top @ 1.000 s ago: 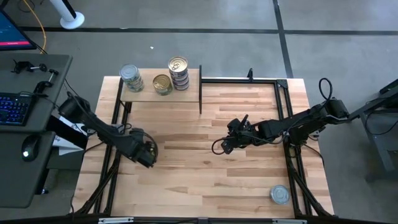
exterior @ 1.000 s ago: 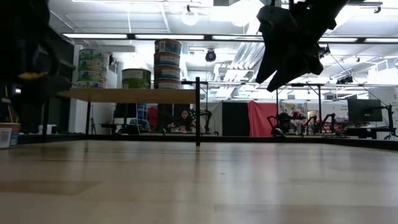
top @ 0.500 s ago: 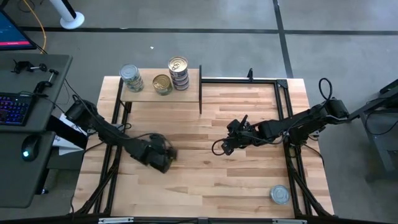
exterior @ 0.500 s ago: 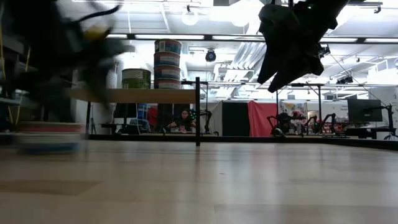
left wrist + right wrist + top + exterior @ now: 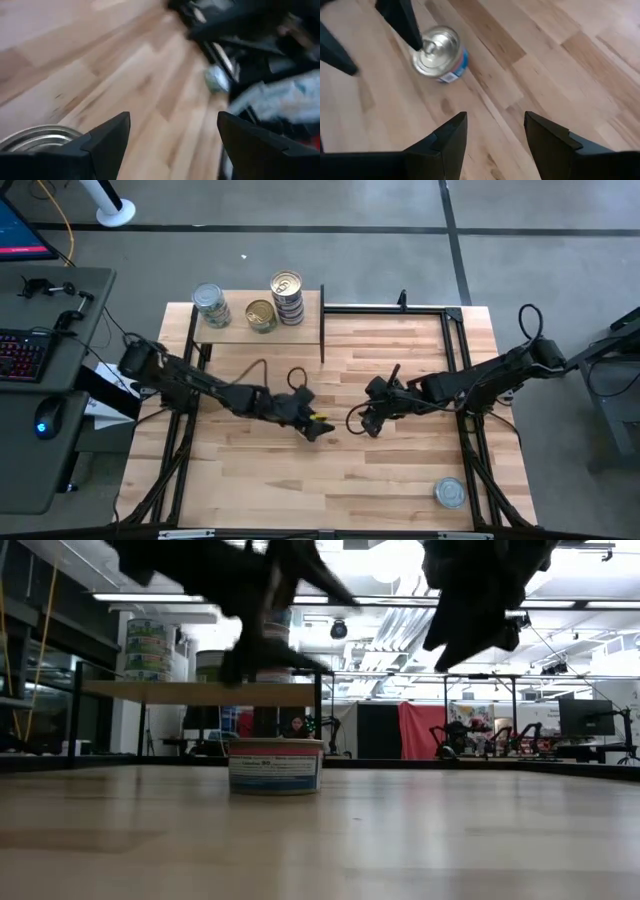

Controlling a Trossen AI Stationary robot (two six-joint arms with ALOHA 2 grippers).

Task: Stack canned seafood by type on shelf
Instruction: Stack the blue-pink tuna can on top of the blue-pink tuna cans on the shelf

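While a blue-white labelled tin [image 5: 275,766] stood mid-table, label text unreadable, the left gripper [image 5: 318,428] hovered over it, fingers spread wide, nothing held. Right gripper [image 5: 367,421] waited just beside, parted and empty. Spare tin [image 5: 450,493] near front-right edge. Farther back, shelf [image 5: 300,332] held three stacks.

A robotics lab: open hall with exposed ceiling ducts [image 5: 330,600], strip lights, more arm rigs [image 5: 450,735] standing by a red curtain [image 5: 425,730], and a desk with keyboard [image 5: 25,355] beside the table [image 5: 400,470].
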